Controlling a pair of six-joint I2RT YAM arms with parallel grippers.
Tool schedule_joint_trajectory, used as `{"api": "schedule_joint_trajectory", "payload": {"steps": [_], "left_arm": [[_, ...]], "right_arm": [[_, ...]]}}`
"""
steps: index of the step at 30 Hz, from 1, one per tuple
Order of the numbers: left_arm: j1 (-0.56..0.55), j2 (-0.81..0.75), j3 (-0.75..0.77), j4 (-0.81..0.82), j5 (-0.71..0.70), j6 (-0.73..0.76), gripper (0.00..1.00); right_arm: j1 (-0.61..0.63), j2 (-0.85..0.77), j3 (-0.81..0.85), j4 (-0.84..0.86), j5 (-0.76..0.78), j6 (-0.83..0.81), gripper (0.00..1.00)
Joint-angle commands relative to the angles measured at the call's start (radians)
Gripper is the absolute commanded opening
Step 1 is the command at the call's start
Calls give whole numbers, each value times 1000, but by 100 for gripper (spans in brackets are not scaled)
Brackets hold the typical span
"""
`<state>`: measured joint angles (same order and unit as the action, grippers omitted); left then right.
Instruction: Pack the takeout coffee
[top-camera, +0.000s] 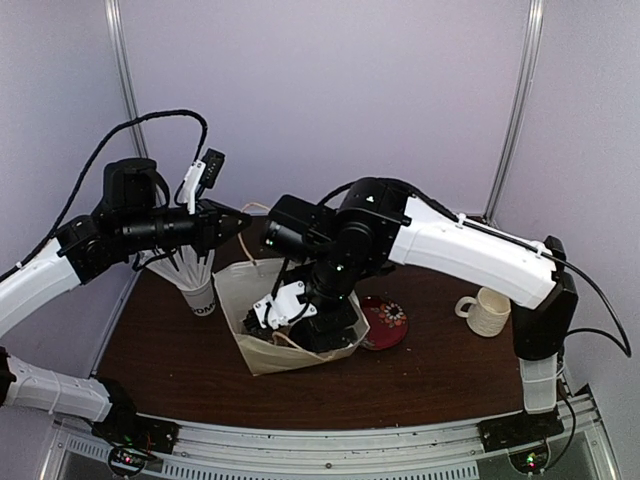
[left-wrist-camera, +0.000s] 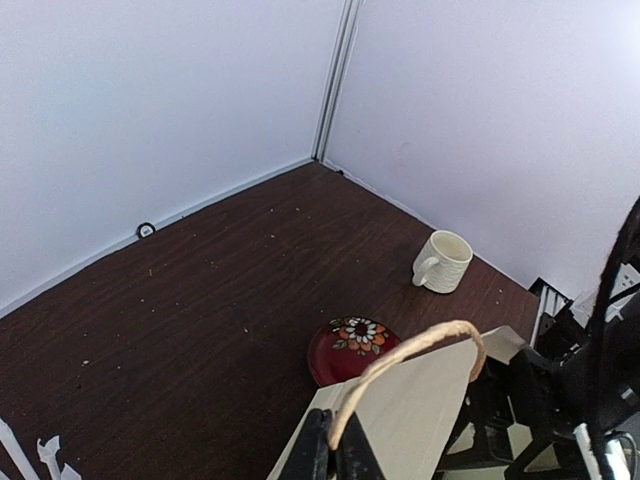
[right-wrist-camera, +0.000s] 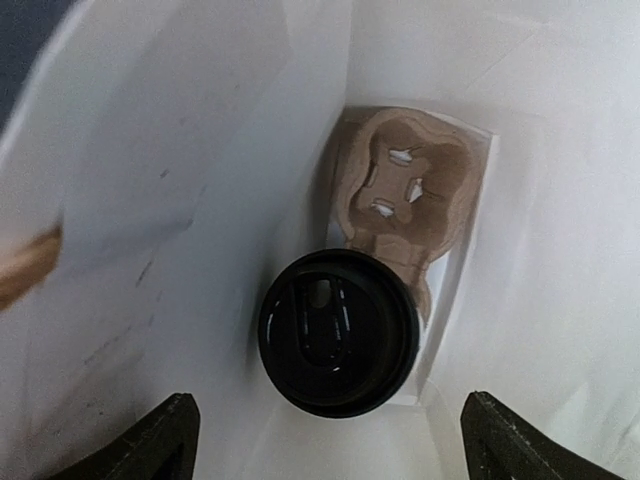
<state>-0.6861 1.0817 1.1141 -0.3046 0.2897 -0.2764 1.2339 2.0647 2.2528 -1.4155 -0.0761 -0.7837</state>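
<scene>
The takeout coffee (right-wrist-camera: 338, 332) stands lidded inside the bag (right-wrist-camera: 180, 200), centre frame. Our right gripper (right-wrist-camera: 330, 445) hangs above it, jaws apart; our left gripper (left-wrist-camera: 333, 455) is clamped on the handle (left-wrist-camera: 420, 345). Placement looks done, so next we lift the right gripper straight out.

Soft, even light fills every view and tints the plain walls (top-camera: 320, 100) lilac. The dark brown wooden table (left-wrist-camera: 200, 300) carries only faint shadows. Close to the left wrist lens, the tan twisted-paper handle (left-wrist-camera: 450, 326) looks slightly soft. Inside the white paper bag (right-wrist-camera: 200, 150) the light is diffuse, and the round black plastic lid (right-wrist-camera: 338, 332) glints faintly.
</scene>
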Motion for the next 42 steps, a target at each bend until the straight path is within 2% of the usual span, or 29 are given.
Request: {"api": "schedule_joint_trajectory", "payload": {"steps": [1,5,10,21,26,35,42], "left_arm": [[4,22,-9,74,-25,51,0],[4,47,20,68,-40,104,0],[5,54,65,60,-72,179,0],[4,42,84,39,-94,287,0],[4,41,94,41,-63,298,0],[3,97,168,60,-10,329,0],[2,86,127,67,8,309,0]], "right_arm": [[0,-43,104,31,56,-43,95],[-4,-23,188,47,71,-58,95],[-21,-39,211,52,137,-77,95],[-165,-151,270,65,83,-57,95],[-275,-232,144,111,80,-15,95],[-533,-398,-276,349,9,127,95],[-597,-411,-377,384,-41,167,96]]}}
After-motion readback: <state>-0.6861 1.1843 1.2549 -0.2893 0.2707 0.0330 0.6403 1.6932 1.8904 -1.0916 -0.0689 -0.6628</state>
